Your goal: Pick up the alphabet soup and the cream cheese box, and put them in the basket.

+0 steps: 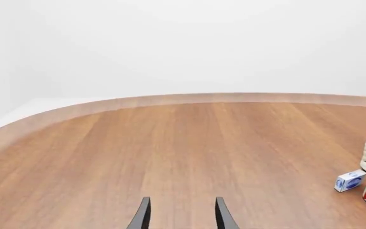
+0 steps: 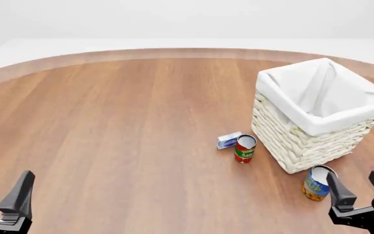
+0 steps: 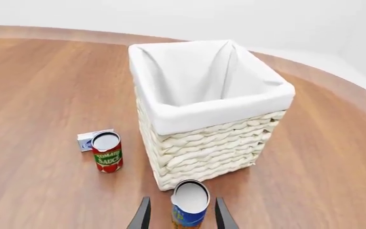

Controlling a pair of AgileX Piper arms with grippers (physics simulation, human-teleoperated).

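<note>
1. The alphabet soup (image 2: 316, 183) is seen upright on the wooden table (image 2: 122, 136), just beside the near corner of the basket (image 2: 317, 141).
2. In the right wrist view, the can is framed between the two fingers of the right gripper (image 3: 181, 217); the jaws are spread wider than the can, and contact cannot be confirmed.
3. The cream cheese box (image 2: 229, 140) is found lying on the table to the left of the basket, apart from it.
4. A red and green tomato sauce can (image 2: 245, 148) is stood just beside the box, on its near side.
5. The basket is shown upright, with only its white cloth liner (image 3: 202, 81) visible inside.
6. The left gripper (image 1: 181, 217) is held parted over bare wood, with nothing between its fingers, well apart from all objects.
</note>
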